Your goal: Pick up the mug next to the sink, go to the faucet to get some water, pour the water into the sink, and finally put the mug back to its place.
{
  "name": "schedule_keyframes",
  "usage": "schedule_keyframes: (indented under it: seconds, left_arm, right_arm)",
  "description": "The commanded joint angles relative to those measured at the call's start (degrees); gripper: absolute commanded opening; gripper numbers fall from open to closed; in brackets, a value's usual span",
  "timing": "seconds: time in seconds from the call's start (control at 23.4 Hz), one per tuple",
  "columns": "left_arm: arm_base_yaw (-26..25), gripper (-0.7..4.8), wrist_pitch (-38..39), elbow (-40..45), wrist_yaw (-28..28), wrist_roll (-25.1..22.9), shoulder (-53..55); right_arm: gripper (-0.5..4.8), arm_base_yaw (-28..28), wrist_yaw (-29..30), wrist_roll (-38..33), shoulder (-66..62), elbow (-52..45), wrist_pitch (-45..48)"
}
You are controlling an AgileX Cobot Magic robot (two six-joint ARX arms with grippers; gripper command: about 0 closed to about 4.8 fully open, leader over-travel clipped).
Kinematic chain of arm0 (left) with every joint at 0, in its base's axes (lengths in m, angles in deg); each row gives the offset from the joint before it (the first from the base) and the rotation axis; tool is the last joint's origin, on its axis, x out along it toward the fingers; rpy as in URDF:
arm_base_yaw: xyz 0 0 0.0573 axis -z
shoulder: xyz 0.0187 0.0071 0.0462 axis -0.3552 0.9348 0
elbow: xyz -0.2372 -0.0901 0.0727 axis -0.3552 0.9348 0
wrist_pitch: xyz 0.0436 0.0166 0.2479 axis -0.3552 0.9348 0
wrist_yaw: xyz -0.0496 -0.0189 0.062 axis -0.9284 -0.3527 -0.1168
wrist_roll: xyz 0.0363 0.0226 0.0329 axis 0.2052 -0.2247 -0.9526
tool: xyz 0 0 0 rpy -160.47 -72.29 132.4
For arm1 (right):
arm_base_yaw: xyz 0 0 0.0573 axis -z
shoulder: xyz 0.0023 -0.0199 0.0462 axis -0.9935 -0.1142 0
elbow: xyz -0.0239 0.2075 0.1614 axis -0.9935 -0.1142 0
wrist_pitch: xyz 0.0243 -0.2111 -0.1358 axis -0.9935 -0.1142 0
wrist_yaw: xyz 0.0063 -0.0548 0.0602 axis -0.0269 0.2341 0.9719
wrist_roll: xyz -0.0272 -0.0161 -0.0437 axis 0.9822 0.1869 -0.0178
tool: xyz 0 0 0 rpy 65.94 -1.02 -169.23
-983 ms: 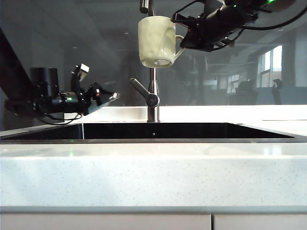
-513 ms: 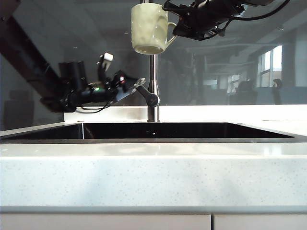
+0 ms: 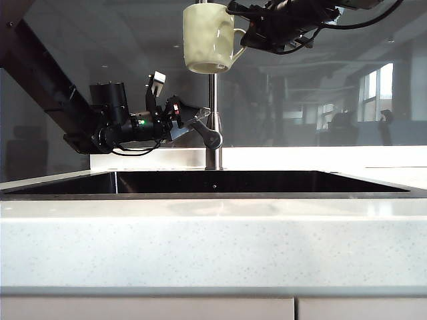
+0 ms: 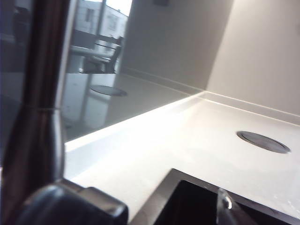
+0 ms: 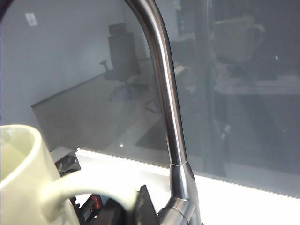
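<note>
The cream mug (image 3: 207, 37) hangs upright high in the exterior view, in front of the faucet (image 3: 213, 143) stem. My right gripper (image 3: 245, 39) is shut on its loop handle (image 5: 89, 187). The right wrist view shows the mug (image 5: 18, 178) beside the faucet's gooseneck (image 5: 164, 93). My left gripper (image 3: 190, 125) stands open at the angled lever (image 3: 207, 133); whether it touches cannot be told. In the left wrist view the stem (image 4: 42, 93) and the dark lever (image 4: 61, 206) fill one side, with one clear fingertip (image 4: 226, 206) over the sink (image 4: 197, 208). The black sink (image 3: 267, 181) lies below.
A pale speckled countertop (image 3: 213, 240) runs along the front of the sink. Behind the faucet stands a glass wall (image 3: 347, 80) full of reflections. A round metal cover (image 4: 262, 140) sits in the countertop beyond the sink's corner.
My left arm has swung right and risen from the sink's left side to the faucet lever. The mug shifted slightly left and up at first, then held still.
</note>
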Motion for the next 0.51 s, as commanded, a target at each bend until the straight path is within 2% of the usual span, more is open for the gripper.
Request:
schedule_keyframes:
  seconds: [0.04, 0.17, 0.51]
  left_arm:
    - [-0.07, 4.79, -3.06, -0.31, -4.76, 0.24, -0.24]
    - [-0.11, 4.79, -4.57, -0.33, -6.86, 0.61, -0.28]
    - [-2.08, 4.79, -6.49, -0.31, -9.99, 5.53, -0.28]
  right_arm:
    - [-0.05, 0.0, -1.03, -0.76, 0.81, 1.29, 4.96]
    - [-0.05, 0.02, -1.05, -0.76, 0.83, 1.29, 5.64]
    - [-0.05, 0.09, -1.05, -0.76, 0.83, 1.29, 5.64]
